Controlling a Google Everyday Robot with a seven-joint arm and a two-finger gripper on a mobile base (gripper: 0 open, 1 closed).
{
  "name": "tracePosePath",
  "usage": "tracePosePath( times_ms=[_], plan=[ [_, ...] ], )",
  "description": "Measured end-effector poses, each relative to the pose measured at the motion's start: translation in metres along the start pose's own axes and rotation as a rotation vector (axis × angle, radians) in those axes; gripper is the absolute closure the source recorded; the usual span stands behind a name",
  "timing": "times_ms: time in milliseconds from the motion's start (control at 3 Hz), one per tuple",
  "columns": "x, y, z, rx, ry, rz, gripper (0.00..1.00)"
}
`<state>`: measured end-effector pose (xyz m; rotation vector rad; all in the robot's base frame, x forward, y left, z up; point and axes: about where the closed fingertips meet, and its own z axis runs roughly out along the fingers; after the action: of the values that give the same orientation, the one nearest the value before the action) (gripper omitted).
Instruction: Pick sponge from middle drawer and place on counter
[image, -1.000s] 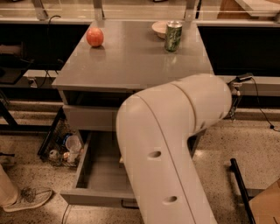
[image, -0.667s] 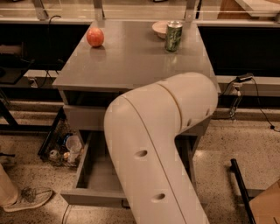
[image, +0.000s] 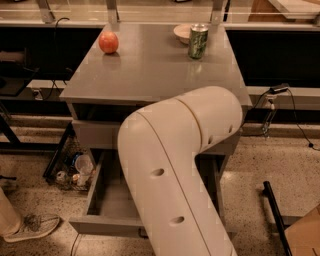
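Since the arm (image: 175, 165) hides the end effector, its grip cannot be told.

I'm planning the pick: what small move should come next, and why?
Likely lower the claw into the open middle drawer: it is hidden behind the arm above that drawer, and no sponge lies on the counter yet.

This is probably a robotics lab or office test area, not a home. The gripper is hiding behind the white arm (image: 175, 165). Beyond it, a grey cabinet's counter (image: 150, 70) is standing over speckled terrazzo floor (image: 280, 165). Cables (image: 278, 90) are trailing to its right, and a wire basket (image: 56, 155) of clutter is sitting to its left.
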<state>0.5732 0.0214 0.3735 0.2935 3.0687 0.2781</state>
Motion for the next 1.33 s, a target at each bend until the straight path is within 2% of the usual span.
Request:
tracePosePath(
  times_ms=[333,667,1000,1333],
  plan=[
    [0.002,-0.004,0.010,-0.005,0.001,0.009,0.15],
    [0.003,-0.007,0.017,-0.016,0.000,0.017,0.38],
    [0.004,-0.011,0.007,-0.075,-0.030,0.014,0.69],
    [0.002,-0.014,-0.019,-0.137,-0.082,-0.017,0.92]
  ],
)
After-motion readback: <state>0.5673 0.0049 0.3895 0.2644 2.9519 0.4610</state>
